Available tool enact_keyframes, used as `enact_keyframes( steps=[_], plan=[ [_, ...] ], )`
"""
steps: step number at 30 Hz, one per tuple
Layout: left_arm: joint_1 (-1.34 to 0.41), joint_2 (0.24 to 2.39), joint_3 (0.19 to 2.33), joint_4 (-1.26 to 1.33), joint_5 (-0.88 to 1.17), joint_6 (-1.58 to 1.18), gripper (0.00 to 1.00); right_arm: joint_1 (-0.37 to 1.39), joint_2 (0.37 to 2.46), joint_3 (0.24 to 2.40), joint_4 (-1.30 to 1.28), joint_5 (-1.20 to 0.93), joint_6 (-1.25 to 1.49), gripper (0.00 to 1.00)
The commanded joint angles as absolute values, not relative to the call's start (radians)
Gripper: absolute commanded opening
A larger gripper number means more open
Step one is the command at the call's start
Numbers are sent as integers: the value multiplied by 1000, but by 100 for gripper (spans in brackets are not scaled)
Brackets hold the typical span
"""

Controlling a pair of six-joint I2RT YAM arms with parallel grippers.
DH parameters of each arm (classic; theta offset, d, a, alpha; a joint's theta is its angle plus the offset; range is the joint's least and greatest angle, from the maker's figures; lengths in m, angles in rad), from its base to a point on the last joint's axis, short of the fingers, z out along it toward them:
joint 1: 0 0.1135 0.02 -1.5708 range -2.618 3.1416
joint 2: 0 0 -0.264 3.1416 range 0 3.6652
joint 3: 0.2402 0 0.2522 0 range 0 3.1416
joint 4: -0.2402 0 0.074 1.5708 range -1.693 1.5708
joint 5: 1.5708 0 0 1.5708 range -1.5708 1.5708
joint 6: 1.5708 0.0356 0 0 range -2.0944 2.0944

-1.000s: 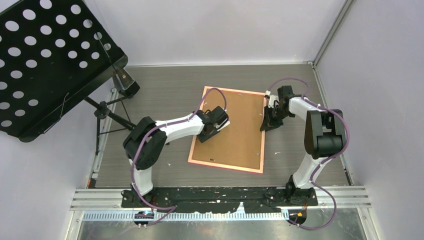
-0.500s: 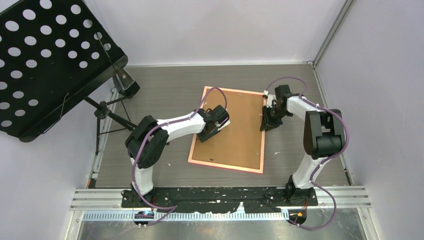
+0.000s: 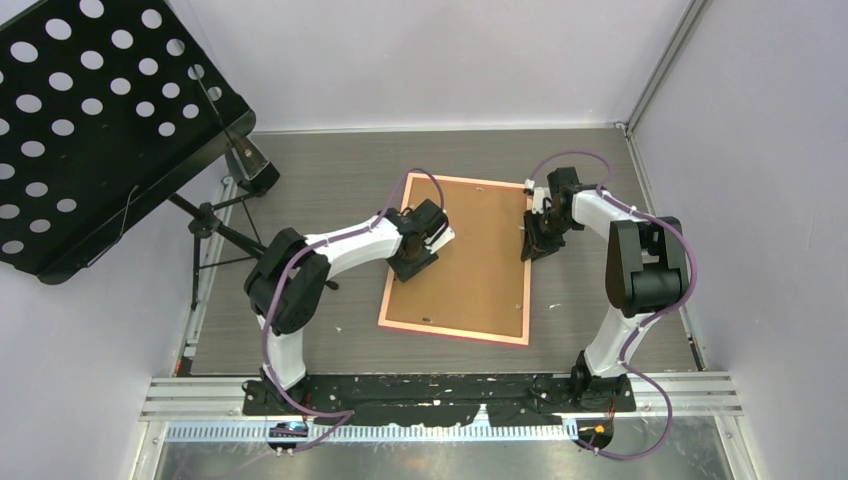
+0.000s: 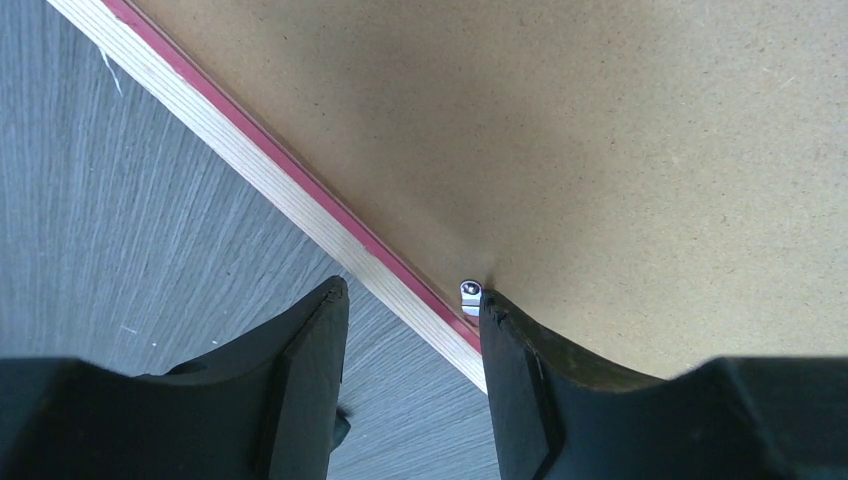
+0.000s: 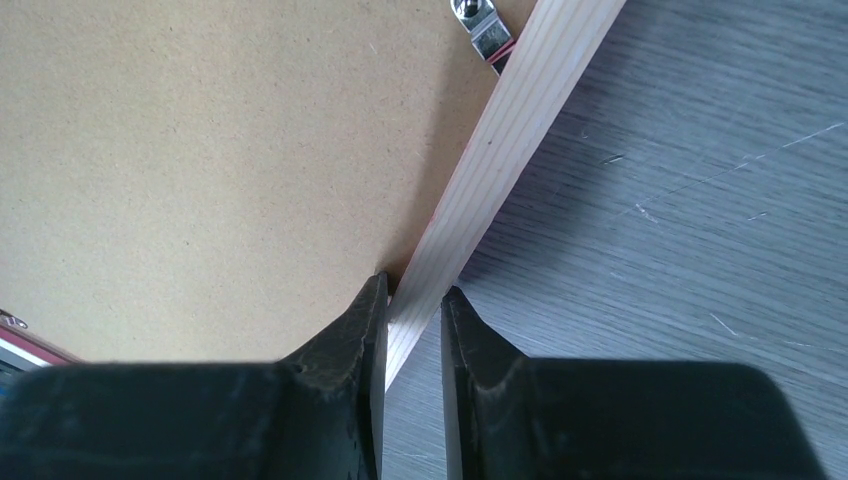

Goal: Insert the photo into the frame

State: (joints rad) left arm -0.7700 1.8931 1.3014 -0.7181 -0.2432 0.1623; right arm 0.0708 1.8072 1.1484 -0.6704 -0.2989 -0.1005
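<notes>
The frame (image 3: pixel 455 333) lies face down on the table (image 5: pixel 680 200), brown backing board (image 4: pixel 620 150) up; the photo is not in view. It looks light, stiff and thin, so take it by the pale wooden rails. Your right gripper (image 5: pixel 413 290) pinches the right rail; your left gripper (image 4: pixel 410 300) stands released astride the left, beside a metal clip (image 4: pixel 470 292).

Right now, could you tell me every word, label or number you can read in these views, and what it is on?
None: no legible text on the brown back of the frame or on the music stand.
The small lit units along the near edge are too small to read.
</notes>
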Motion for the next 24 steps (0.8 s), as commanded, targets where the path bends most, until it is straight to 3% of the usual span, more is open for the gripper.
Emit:
enact_keyframes(
  steps=[1, 18, 24],
  plan=[
    [-744, 1908, 1275, -783, -123, 140, 52, 71, 1814, 1170, -631, -213, -202, 5],
    [-712, 1922, 1278, -829, -8, 140, 48, 71, 1813, 1173, -625, -201, -210, 5],
    [-709, 1928, 1269, -800, -36, 138, 40, 70, 1813, 1169, -620, -211, -207, 5]
  ],
)
